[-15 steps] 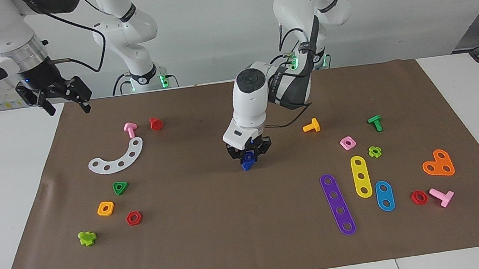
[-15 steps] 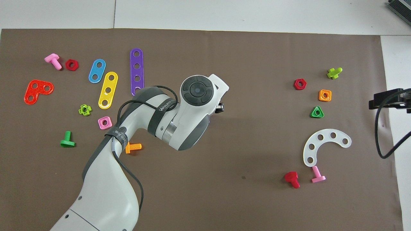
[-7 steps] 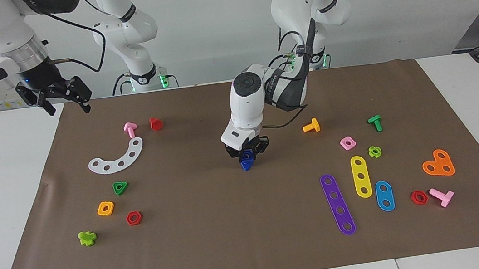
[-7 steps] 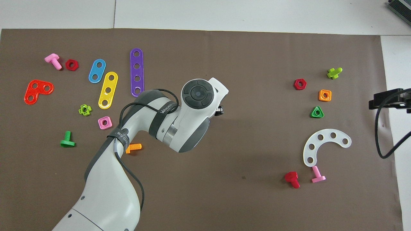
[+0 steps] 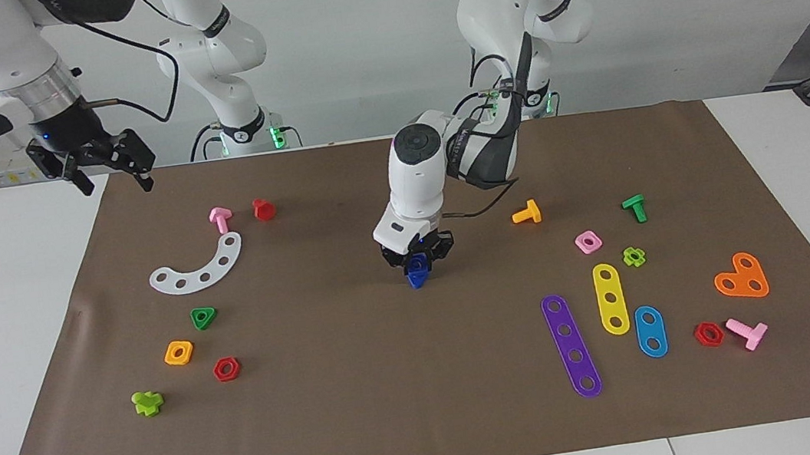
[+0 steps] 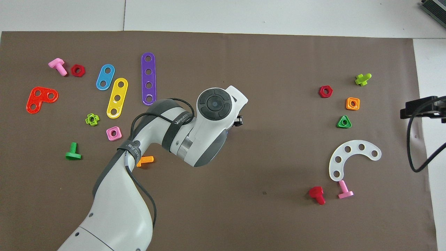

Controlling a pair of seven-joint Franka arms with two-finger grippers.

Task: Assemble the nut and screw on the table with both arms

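The left hand (image 5: 417, 260) is low over the middle of the brown mat on the table (image 5: 22, 321). It is opening its fingers around a small dark-blue piece, and that looks like the nut (image 5: 419, 262) sitting on top of the screw (image 5: 416, 279). The pointy head of the screw pokes out under the fingers and seems to touch the mat, but I cannot be sure. From above, the big white left arm (image 6: 195, 136) hides both blue pieces. The right hand (image 5: 105, 161) waits up in the air over the edge of the mat at the right arm's end of the table, and its 2 fingers are spread apart with nothing in them. Near that end lie a white curved strip (image 5: 199, 266), a green triangle nut (image 5: 203, 317), an orange square nut (image 5: 178, 353) and a red bolt (image 5: 264, 209). Toward the left arm's end lie a pink square nut (image 5: 588, 241), a purple strip (image 5: 571, 345) and a yellow strip (image 5: 611, 298).
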